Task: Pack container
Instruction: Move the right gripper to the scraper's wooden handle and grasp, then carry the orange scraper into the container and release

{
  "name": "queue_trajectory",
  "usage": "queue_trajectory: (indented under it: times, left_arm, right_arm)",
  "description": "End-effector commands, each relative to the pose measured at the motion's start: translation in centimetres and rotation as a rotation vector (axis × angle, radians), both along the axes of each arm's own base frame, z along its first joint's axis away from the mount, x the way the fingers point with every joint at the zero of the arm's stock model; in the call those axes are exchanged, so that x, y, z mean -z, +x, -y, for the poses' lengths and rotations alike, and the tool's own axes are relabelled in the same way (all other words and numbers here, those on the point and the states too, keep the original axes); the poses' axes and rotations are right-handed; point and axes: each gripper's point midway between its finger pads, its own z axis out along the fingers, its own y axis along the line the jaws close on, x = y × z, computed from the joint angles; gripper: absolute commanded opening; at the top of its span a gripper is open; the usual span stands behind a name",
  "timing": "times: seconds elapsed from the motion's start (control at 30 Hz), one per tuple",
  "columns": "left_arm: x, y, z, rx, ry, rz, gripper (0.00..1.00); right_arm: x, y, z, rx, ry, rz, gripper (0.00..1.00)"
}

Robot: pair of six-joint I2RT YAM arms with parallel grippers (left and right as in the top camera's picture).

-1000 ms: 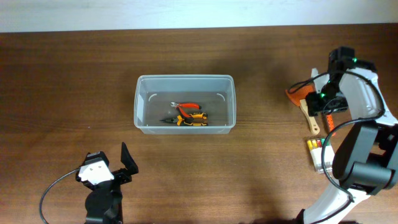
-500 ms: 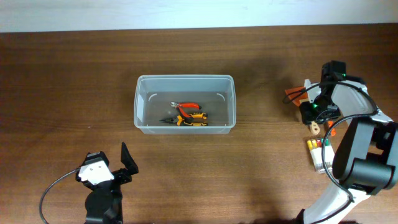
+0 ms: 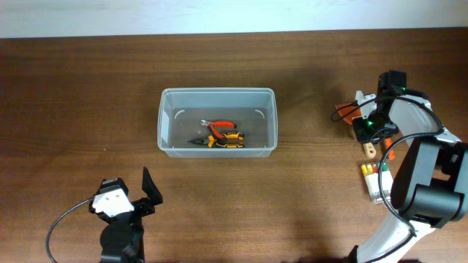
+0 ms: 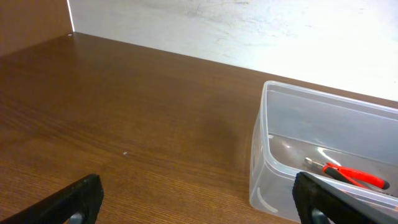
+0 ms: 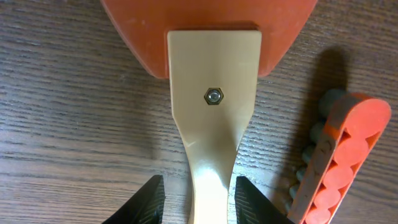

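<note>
spatula (image 5: 214,118) handle: cut off below | container (image 4: 268,171): cropped right

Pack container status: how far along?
Done: pliers lie in the container. In hand: nothing gripped; the right end effector is open astride the handle of the scraper. To go: scraper, the orange-gripped tool beside it and the box of coloured sticks, all on the table. Left end effector is open, idle.

Brown wood table (image 3: 88,88): container (image 3: 217,92) mid, scraper (image 5: 214,93) and orange grip (image 5: 339,155) far right, stick box (image 3: 371,175) just beside them.
</note>
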Motion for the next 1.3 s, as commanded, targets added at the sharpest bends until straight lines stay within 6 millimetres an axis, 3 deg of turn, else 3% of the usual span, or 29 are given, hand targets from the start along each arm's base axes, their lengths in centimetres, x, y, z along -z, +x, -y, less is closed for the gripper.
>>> queue_trajectory:
  times: [0.0,0.43,0.47,0.6,0.73,0.83,1.0,1.17,1.27]
  left_arm:
    - [0.0,0.0,0.0,0.001,0.009,0.001,0.99]
    - [0.0,0.0,0.0,0.001,0.009,0.001,0.99]
    - [0.0,0.0,0.0,0.001,0.009,0.001,0.99]
    - [0.0,0.0,0.0,0.001,0.009,0.001,0.99]
    - [0.0,0.0,0.0,0.001,0.009,0.001,0.99]
    - [0.0,0.0,0.0,0.001,0.009,0.001,0.99]
    - [0.0,0.0,0.0,0.001,0.009,0.001,0.99]
    - [0.0,0.0,0.0,0.001,0.009,0.001,0.99]
    - [0.0,0.0,0.0,0.001,0.009,0.001,0.99]
  right_arm:
    - [0.7,-0.1,-0.3,-0.048,0.008,-0.015,0.37]
    - [3.2,-1.0,-0.6,-0.047,0.006,-0.006,0.38]
    - [3.1,-1.0,-0.6,-0.04,0.006,-0.002,0.36]
    - [3.1,-0.9,-0.5,-0.027,0.006,0.003,0.12]
    - [2.0,0.1,-0.3,0.041,0.009,0.025,0.05]
    - [-0.2,1.8,-0.3,0.07,0.015,0.059,0.04]
    - [-6.3,5.6,-1.7,0.015,0.001,0.132,0.04]
    - [-13.6,9.3,-5.9,-0.091,-0.009,0.253,0.04]
    - [-17.4,10.6,-10.1,-0.182,-0.005,0.326,0.04]
